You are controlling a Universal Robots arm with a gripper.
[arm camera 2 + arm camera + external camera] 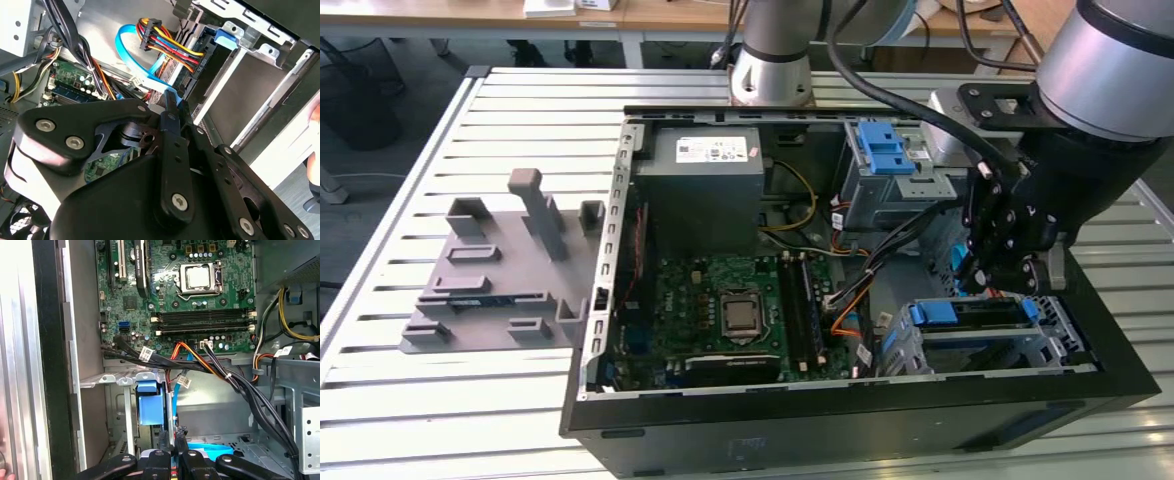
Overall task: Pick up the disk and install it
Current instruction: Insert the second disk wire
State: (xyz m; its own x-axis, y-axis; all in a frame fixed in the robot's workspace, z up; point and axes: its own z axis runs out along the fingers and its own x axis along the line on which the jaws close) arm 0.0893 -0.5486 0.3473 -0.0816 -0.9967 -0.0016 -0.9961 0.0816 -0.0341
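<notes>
The disk (977, 313) looks to lie flat in the lower drive cage (1061, 345) at the case's front corner, on the exterior view's right, w/ blue frame showing at both ends. You can't confirm from here that it's fully seated. The gripper (1007, 280) is beside it, at its cable side. It's nearly together. Can't tell whether it's clamped on anything. Main risk: if the disk is skewed in the rails, more push jams it or cracks the plastic frame. Next risk is wiring. In the second wrist view the blue data cable (132, 52) runs right up to the gripper tip (175, 102), and the coloured power bundle (165, 42) sits just beyond. Either could snag or get pinched betw. gripper and cage wall. A sideways slip takes you toward the motherboard (720, 300), near but still apart.
</notes>
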